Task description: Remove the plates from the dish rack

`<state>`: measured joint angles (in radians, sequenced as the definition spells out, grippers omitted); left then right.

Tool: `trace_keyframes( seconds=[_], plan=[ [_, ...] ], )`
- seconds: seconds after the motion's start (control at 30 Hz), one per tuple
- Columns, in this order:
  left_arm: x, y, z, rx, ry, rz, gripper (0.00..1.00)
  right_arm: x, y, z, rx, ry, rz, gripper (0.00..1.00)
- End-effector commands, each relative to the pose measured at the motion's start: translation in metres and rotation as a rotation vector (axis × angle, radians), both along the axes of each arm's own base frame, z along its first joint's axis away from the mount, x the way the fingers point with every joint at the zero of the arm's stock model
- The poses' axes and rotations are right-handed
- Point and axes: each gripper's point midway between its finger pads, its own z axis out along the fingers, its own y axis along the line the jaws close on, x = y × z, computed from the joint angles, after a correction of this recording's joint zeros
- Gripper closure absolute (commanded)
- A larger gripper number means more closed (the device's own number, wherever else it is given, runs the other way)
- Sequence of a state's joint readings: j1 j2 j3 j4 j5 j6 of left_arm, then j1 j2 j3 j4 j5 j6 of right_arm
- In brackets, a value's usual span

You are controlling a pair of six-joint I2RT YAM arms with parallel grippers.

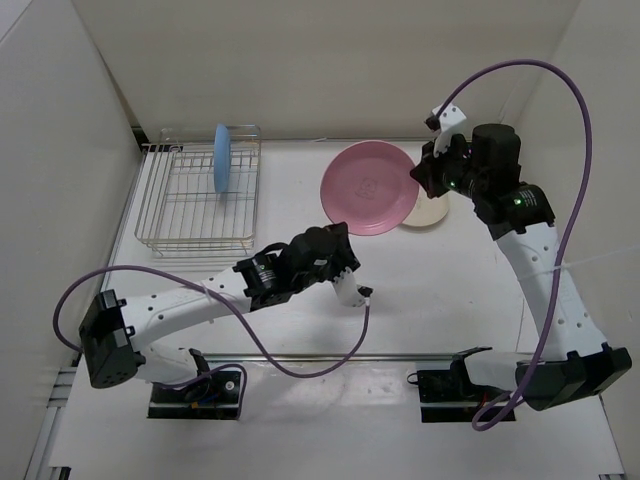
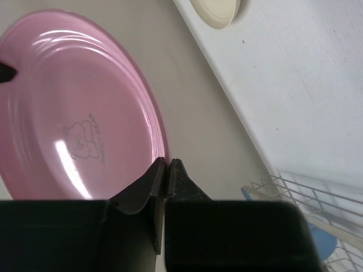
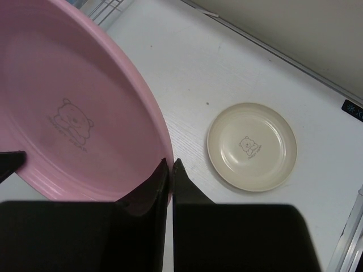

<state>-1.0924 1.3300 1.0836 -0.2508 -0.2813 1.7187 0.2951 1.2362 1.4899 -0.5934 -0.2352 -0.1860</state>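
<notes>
Pink plate up off the table, face up, right of centre toward the back. Pinched at two sides: left gripper clamped shut on the rim nearest the arms, right gripper clamped shut on the right-hand rim. Cream plate flat on the table just beside and below it, partly hidden under the right gripper in the top view. Blue plate on edge in the rack, at the back and toward its right side.

Matt white table, boxed in by plain pale walls at the back and on both sides. Rack tucked into the back left corner, close to the left wall. Open tabletop between rack and pink plate, and a wide bare stretch in front, between the two arms. Purple cable looping high over the right arm, another sagging low beside the left.

Small bear outline printed in the middle of both the pink and cream plates, with tiny lettering beside it, too small to read.
</notes>
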Motion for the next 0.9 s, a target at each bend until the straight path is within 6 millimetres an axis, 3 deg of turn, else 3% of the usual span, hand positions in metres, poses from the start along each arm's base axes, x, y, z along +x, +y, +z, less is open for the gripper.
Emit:
trace_keyframes(
  seconds=[0.0,0.07,0.17,0.2,0.3,0.33,0.37,0.4,0.43,0.47,0.5,0.53,0.57,0.6,0.63,0.67,0.73,0.77,0.8,0.83,0.87],
  plan=[
    [0.022,0.005,0.046,-0.204,-0.053,0.132,0.89,0.006,-0.005,-0.002,0.020,0.005,-0.026,1.00],
    [0.022,0.004,0.052,-0.235,-0.058,0.134,0.88,0.017,-0.020,-0.004,0.011,0.003,-0.098,1.00],
    [0.028,0.008,0.060,-0.261,-0.040,0.174,0.52,0.029,-0.036,-0.012,0.021,0.025,-0.175,1.00],
    [0.033,0.004,0.068,-0.287,-0.029,0.197,0.14,0.037,-0.048,-0.022,0.017,0.052,-0.238,1.00],
    [0.041,0.000,0.074,-0.308,0.021,0.263,0.02,0.056,-0.068,-0.041,0.020,0.102,-0.318,1.00],
    [0.045,0.001,0.098,-0.371,0.004,0.293,0.00,0.061,-0.073,-0.044,0.022,0.111,-0.344,1.00],
    [0.049,0.000,0.106,-0.396,0.006,0.317,0.00,0.072,-0.085,-0.061,0.014,0.156,-0.391,1.00],
    [0.055,0.003,0.116,-0.440,0.004,0.354,0.00,0.080,-0.091,-0.058,0.028,0.158,-0.424,1.00],
    [0.069,0.007,0.104,-0.441,0.035,0.454,0.00,0.087,-0.096,-0.064,0.035,0.177,-0.444,1.00],
    [0.078,0.014,0.143,-0.538,0.020,0.512,0.00,0.097,-0.109,-0.086,0.029,0.243,-0.491,1.00],
    [0.088,0.022,0.153,-0.582,0.032,0.586,0.00,0.102,-0.113,-0.093,0.045,0.281,-0.507,1.00],
    [0.123,0.036,0.132,-0.650,0.082,0.765,0.00,0.111,-0.117,-0.089,0.080,0.294,-0.526,1.00],
    [0.129,0.062,0.179,-0.760,0.081,0.844,0.00,0.118,-0.127,-0.114,0.083,0.379,-0.552,1.00],
    [0.141,0.086,0.184,-0.895,0.088,0.973,0.00,0.126,-0.127,-0.110,0.106,0.383,-0.545,1.00],
    [0.170,0.115,0.169,-0.898,0.072,1.096,0.00,0.131,-0.131,-0.117,0.105,0.397,-0.554,1.00],
    [0.166,0.142,0.165,-0.873,0.094,1.171,0.00,0.139,-0.138,-0.135,0.098,0.434,-0.569,1.00],
    [0.170,0.171,0.136,-0.916,0.191,1.258,0.00,0.152,-0.142,-0.135,0.107,0.430,-0.570,1.00],
    [0.162,0.206,0.112,-0.968,0.248,1.349,0.00,0.156,-0.149,-0.149,0.103,0.463,-0.585,1.00],
    [0.165,0.207,0.108,-1.064,0.307,1.308,0.00,0.159,-0.146,-0.152,0.111,0.471,-0.571,1.00],
    [0.157,0.236,0.101,-1.146,0.331,1.364,0.00,0.166,-0.151,-0.156,0.120,0.478,-0.575,1.00],
    [0.157,0.246,0.102,-1.200,0.363,1.387,0.00,0.169,-0.157,-0.158,0.122,0.480,-0.585,1.00]
  ],
)
